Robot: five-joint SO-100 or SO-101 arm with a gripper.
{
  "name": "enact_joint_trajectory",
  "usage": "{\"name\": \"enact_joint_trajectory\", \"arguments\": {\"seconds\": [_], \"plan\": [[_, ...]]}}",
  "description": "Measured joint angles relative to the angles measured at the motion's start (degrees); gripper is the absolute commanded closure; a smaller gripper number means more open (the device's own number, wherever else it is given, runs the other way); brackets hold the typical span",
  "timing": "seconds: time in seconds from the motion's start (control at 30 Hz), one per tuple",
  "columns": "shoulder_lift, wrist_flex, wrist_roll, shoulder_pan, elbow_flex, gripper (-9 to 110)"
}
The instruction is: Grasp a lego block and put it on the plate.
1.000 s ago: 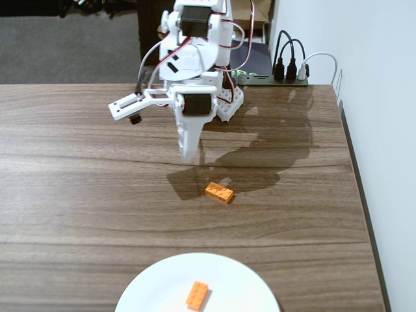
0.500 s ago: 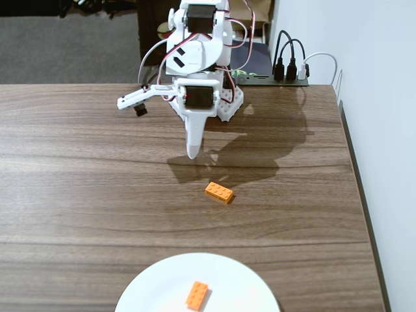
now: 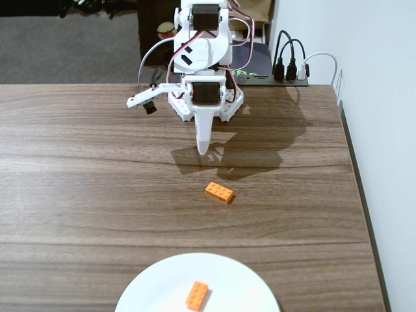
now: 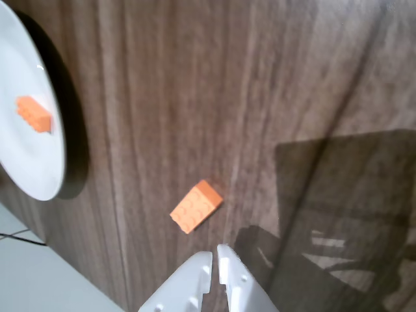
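Note:
An orange lego block (image 3: 219, 192) lies on the wooden table, in front of the arm; in the wrist view it (image 4: 195, 206) lies just ahead of the fingertips. A second orange block (image 3: 197, 295) lies on the white plate (image 3: 156, 292) at the table's front edge, also seen in the wrist view as block (image 4: 33, 114) on plate (image 4: 26, 162) at the left. My white gripper (image 3: 203, 151) hangs above the table behind the loose block, shut and empty; its tips (image 4: 215, 251) touch nothing.
The arm's base (image 3: 205, 97) stands at the back of the table. A power strip with black plugs (image 3: 289, 71) sits at the back right. The table's right edge (image 3: 357, 188) runs beside a white wall.

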Motion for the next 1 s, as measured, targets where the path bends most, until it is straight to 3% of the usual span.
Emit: {"name": "enact_joint_trajectory", "arguments": {"seconds": [1.0], "plan": [[3.7,2.2,0.4,0.5,0.4,101]]}}
